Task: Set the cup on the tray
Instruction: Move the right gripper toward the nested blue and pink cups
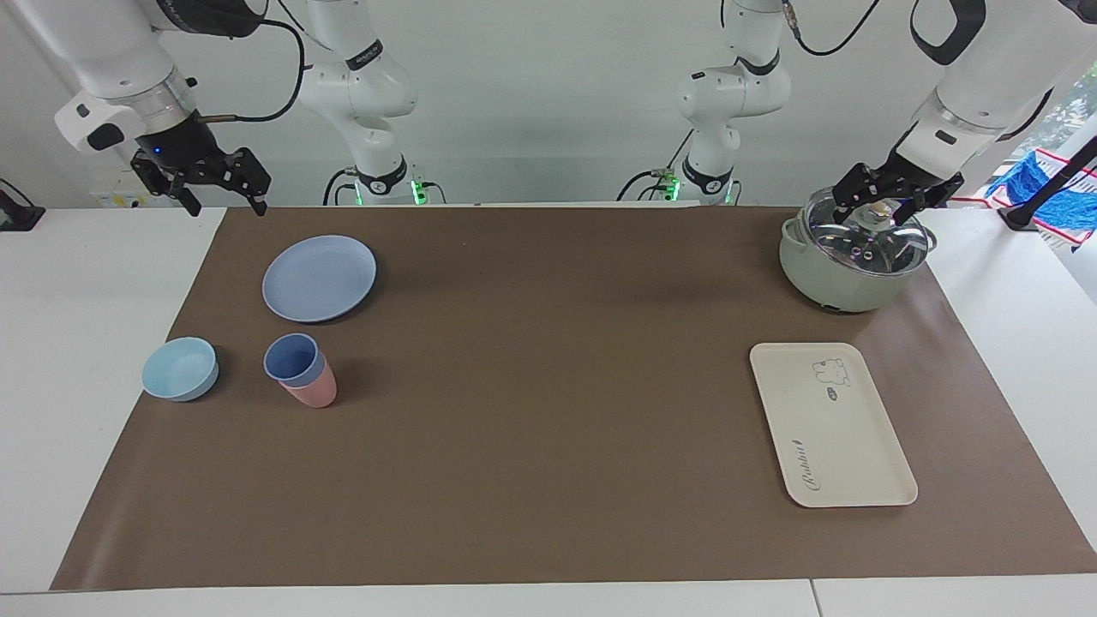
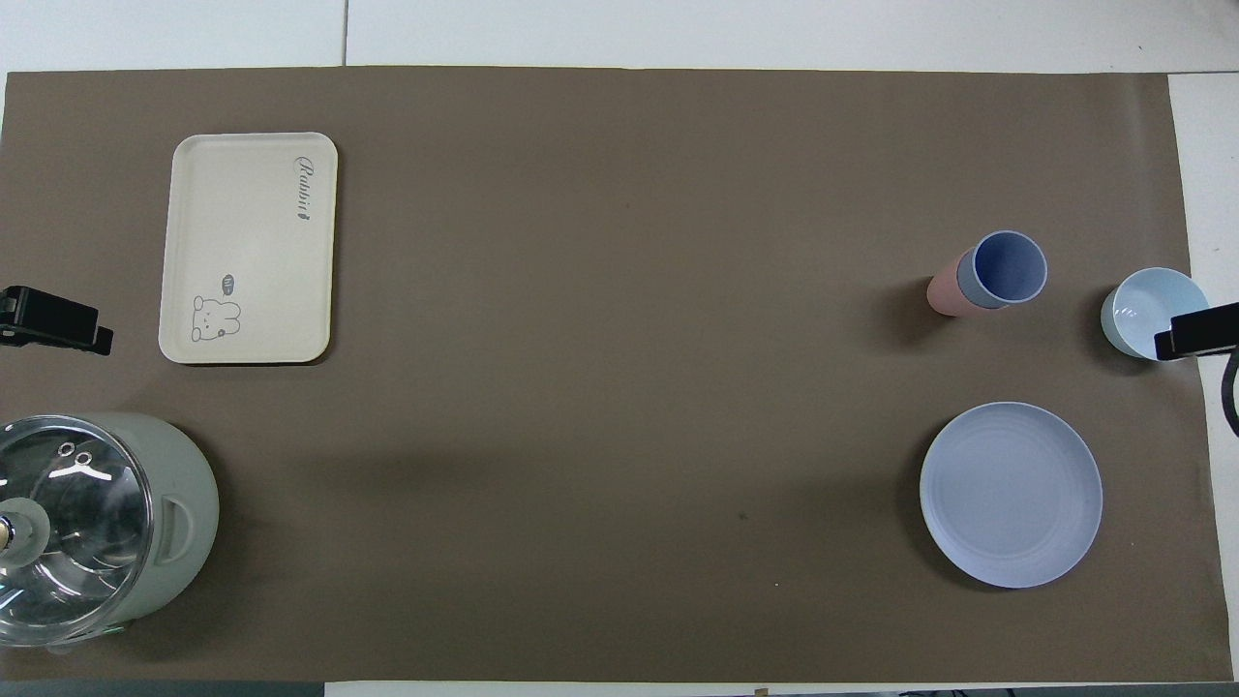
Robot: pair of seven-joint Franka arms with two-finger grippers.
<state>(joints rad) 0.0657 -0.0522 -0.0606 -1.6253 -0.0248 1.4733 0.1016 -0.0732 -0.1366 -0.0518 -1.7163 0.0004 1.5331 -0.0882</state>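
facing view: right gripper (image 1: 224,195) hanging at upper left of the frame over the table's edge, fingers spread wide, gripping nothing. left gripper (image 1: 896,199) at upper right, poised high above the table beside the pale green pot (image 1: 836,274), fingers apart, clear of the glass lid's knob. down and inward from the right gripper, in the left part of the frame: round blue plate (image 1: 319,278), then below it the cup (image 1: 294,358), periwinkle-blue, tapered, no handle, nested inside a pink tumbler (image 1: 313,391). standing with mouth up, long axis upright; any lean cannot be told. light-blue bowl (image 1: 180,368) beside it, apart. tray (image 1: 831,423) at lower right of the frame, cream, rounded corners, bear drawing and cursive lettering, long axis running from upper left to lower right, bare. all on the brown mat (image 1: 548,411).
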